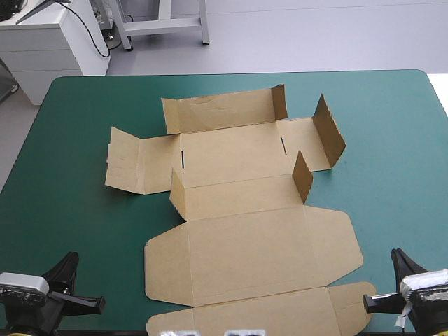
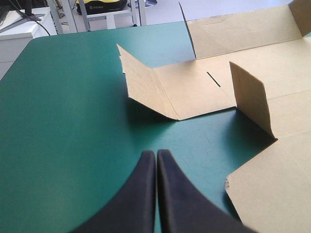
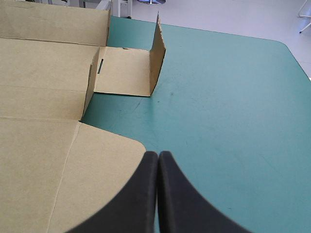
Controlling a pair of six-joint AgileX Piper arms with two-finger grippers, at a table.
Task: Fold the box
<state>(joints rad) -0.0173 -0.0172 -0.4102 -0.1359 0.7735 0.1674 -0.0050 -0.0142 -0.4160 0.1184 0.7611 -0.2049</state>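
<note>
I see the box spread open mid-table, a few short walls half raised, its broad lid panel reaching toward me between the two arms. Both pairs of fingers are pressed together on nothing. The left gripper is over bare table with the board off to its inner side. The right gripper is just beside the lid's rounded corner, so I judge it nearer.

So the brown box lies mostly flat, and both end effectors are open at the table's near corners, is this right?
Only "open" is wrong: the left end effector and the right end effector are shut, each meeting in one pointed arch in its own wrist view. The box lies mostly flat, and both are at the near corners.
</note>
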